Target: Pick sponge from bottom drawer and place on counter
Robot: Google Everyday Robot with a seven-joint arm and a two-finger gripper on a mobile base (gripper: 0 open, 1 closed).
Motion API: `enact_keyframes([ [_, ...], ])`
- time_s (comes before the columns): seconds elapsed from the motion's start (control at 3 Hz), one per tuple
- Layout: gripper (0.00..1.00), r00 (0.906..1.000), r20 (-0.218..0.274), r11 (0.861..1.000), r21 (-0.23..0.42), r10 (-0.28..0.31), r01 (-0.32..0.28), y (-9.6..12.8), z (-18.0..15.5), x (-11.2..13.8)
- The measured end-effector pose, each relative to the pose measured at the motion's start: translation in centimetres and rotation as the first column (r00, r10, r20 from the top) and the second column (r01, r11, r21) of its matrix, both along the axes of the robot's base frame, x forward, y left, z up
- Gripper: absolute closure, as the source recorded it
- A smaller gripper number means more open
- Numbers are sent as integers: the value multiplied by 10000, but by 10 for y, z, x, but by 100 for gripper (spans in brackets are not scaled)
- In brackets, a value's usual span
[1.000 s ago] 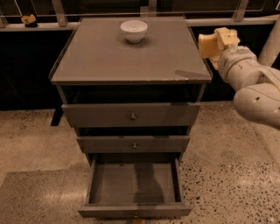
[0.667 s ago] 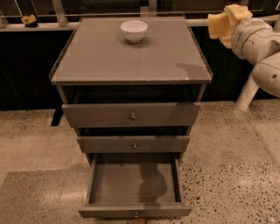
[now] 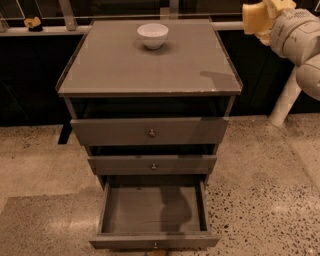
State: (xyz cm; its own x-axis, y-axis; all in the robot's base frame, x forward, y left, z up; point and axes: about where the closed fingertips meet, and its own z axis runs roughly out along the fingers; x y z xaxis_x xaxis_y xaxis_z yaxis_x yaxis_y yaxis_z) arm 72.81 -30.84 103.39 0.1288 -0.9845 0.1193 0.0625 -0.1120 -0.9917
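My gripper (image 3: 264, 14) is at the top right, above and to the right of the counter's back right corner. It is shut on the sponge (image 3: 254, 19), a pale-yellow block sticking out toward the left. The counter (image 3: 150, 67) is the cabinet's flat grey top, and the sponge hangs just outside its right rim. The bottom drawer (image 3: 152, 210) is pulled out at the bottom of the view, and its grey floor shows nothing inside.
A white bowl (image 3: 153, 35) stands near the back middle of the counter. The two upper drawers (image 3: 150, 132) are partly pulled out. The white arm (image 3: 300, 40) fills the upper right. A white post (image 3: 282, 102) stands on the speckled floor to the right.
The arm has risen and drawn back with the sponge, from beside the counter's right edge to above its back right corner. The drawers and bowl have not moved.
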Motion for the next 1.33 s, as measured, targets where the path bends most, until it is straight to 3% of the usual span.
enact_keyframes([
  [0.33,99,9998,-133,9996,-234,167,-170,5,2,3],
  [0.67,100,9986,-183,9976,-484,492,-501,17,16,27],
  [1.0,100,9890,27,9789,-1428,1479,-1460,47,35,64],
  [1.33,100,9812,-47,9598,-2073,1927,-1895,53,43,74],
])
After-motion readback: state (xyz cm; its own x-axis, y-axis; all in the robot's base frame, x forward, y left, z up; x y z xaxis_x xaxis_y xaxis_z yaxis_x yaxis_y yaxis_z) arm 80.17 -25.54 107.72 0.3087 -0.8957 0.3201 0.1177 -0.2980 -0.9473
